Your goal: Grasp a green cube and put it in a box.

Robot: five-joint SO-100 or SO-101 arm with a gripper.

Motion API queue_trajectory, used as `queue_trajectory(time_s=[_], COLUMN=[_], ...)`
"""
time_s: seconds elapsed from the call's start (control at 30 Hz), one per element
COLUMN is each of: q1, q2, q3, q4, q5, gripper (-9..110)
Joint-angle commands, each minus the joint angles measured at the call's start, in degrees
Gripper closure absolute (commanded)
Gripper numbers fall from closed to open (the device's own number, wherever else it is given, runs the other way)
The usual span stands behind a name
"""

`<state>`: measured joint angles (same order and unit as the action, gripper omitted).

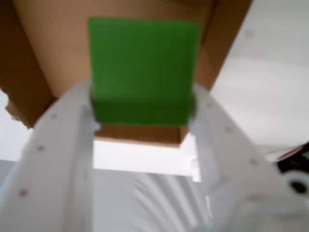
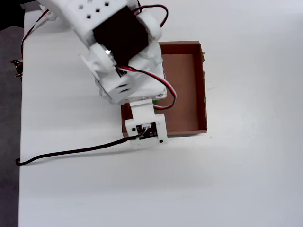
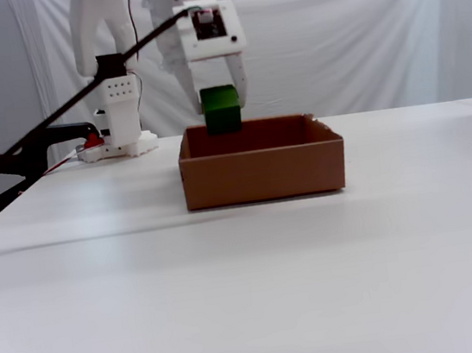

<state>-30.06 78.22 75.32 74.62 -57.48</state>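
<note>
- Your end effector (image 3: 222, 113) grips the green cube (image 3: 221, 110), hanging just above the box's (image 3: 262, 173) left end in the fixed view, clear of the wall.
- Box rests on the surface (image 3: 251, 288); releasing here looks right.

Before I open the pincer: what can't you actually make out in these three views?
- Overhead view: green cube almost wholly hidden under the arm.
- Fixed view: box floor hidden behind its near wall.
- Wrist view: blurred; pincer fingertips indistinct, and the cube covers the floor below.

Green cube (image 3: 222, 109) held above the open brown box (image 3: 262, 173).
</note>
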Motion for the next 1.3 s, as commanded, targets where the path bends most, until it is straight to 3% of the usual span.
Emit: queue_trajectory(time_s=[0.0,0.47,1.27], q1=[-1.8,-3.9,-0.6], q2=[2.6,-5.6,-3.9], q3=[2.2,9.1,4.8], q4=[-3.4,-16.2,-11.6], q5=[0.4,1.7,1.9], gripper=[87,85,77])
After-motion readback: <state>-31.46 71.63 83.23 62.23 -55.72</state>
